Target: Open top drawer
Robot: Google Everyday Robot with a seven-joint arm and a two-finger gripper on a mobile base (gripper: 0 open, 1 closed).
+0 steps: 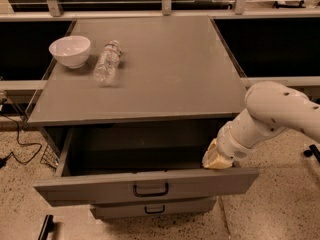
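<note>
The top drawer (145,186) is a wide grey metal drawer pulled out from under the grey cabinet top (145,69). Its deep grey inside shows, and a black loop handle (150,189) sits in the middle of its flat front. My gripper (216,159) is at the end of the white arm (272,114), down at the drawer's right end, just behind the front panel at the top edge. Only its cream-coloured tip shows there. A narrower grey drawer (152,208) with a smaller black handle is shut below.
A white bowl (70,50) and a clear plastic bottle (107,61) lying on its side sit at the cabinet top's far left. A metal rail runs along the back. Speckled floor lies on both sides, with a black cable (20,146) at the left.
</note>
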